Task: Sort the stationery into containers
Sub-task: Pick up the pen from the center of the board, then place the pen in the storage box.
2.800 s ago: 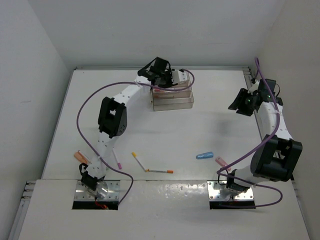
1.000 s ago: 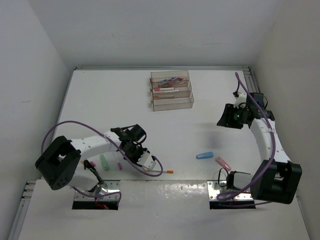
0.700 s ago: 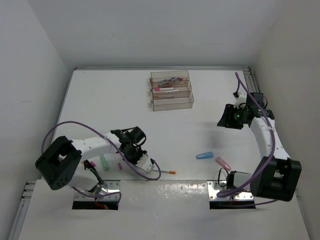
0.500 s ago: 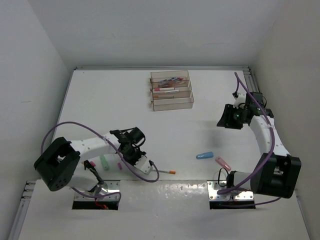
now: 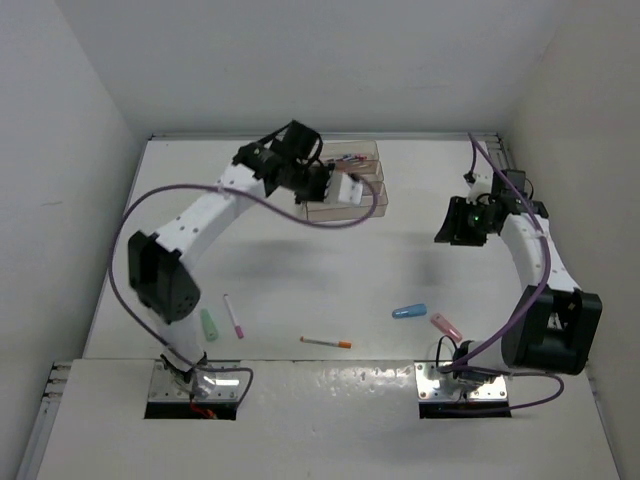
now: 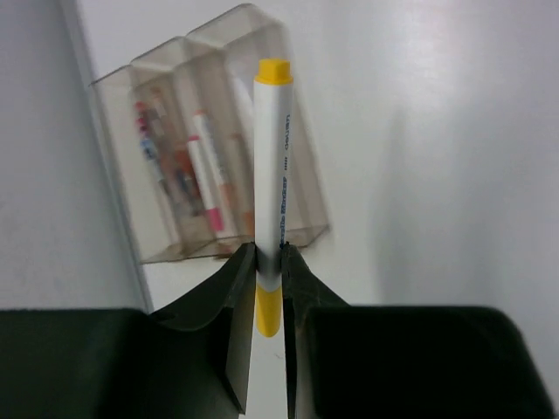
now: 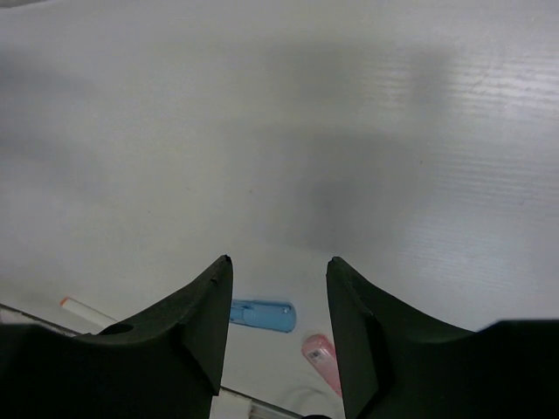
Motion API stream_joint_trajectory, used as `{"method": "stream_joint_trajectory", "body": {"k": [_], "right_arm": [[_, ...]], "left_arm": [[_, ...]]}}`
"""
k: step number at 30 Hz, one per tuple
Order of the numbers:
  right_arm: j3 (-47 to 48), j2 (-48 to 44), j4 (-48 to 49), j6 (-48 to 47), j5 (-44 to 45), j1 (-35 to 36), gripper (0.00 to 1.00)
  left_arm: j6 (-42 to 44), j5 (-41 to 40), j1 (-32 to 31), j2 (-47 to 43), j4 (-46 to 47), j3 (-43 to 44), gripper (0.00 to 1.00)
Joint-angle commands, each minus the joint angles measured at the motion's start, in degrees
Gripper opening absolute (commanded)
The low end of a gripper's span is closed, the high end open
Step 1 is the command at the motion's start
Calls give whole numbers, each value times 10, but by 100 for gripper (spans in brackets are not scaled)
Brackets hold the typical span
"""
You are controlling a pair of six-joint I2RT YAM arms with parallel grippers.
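Observation:
My left gripper is shut on a white pen with yellow ends, which stands upright between the jaws. It hangs over the three clear containers, where a pink-capped pen and other pens lie. From above, the left gripper covers the containers at the back. My right gripper is open and empty above the table's right side. Below the right gripper lie a blue piece and a pink piece.
On the near table lie a green piece, a pink-capped pen, an orange-tipped pen, the blue piece and the pink piece. Walls close in the table on three sides.
The left gripper shut on the yellow pen near the table's front, then swung it far back to the containers. The right arm barely shifted.

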Motion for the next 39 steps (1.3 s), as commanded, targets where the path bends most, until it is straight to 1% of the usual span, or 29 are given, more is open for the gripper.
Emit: {"method": "stream_joint_trajectory", "body": {"k": [1,2,3,4,5,6,8,9,11,15,21,24,25,26,27,30,35,37,38,39], "right_arm": [[73,23,-13,-37,-2,-1,47],[82,30,-19,-39,1,-2,47],[101,36,-22,-39,2,-3,47],[109,45,-23,-39,4,-3,47],[114,48,-21,-36,5,-5,47],[122,51,-19,-34,6,-4,47],[126,53,-14,-32,12,-5,47],[129,53,-14,-33,15,-5,47],[132,55,-18,-39,20,-5,47],[136,55,-24,-43,19,-5,47],[124,42,-26,-49,12,-5,47],[126,43,-39,-58,-5,-5,48],[132,43,-42,-67,-14,-5,48],[137,46,-48,-67,-23,-6,48],[140,51,-58,-89,-40,-5,48],[155,59,-72,-105,-61,-5,48],[173,62,-89,-135,-67,4,48],[176,61,-98,-150,-60,14,48],[176,61,-103,-156,-58,23,48],[179,60,-112,-171,-56,27,49]], "left_arm": [[-113,-20,38,129,-25,179,0],[-123,-29,42,153,-24,219,0],[-127,-50,50,202,-20,256,0],[-122,-60,51,225,-18,309,0],[-118,-73,50,242,-14,325,0],[-117,-99,52,265,16,330,0],[-117,-109,61,272,60,303,0],[-118,-113,66,277,102,294,0],[-124,-113,75,287,129,292,0],[-143,-102,89,328,144,316,0],[-118,-94,102,346,182,299,4],[-109,-69,109,358,183,297,5],[-103,-56,109,358,184,295,6],[-101,-55,109,358,190,290,6],[-101,-56,108,360,195,282,6],[-101,-56,109,371,203,289,8],[-105,-41,109,385,205,292,11],[-108,-31,109,387,205,291,14],[-112,-29,108,387,205,291,17],[-115,-32,106,387,209,289,28]]}}
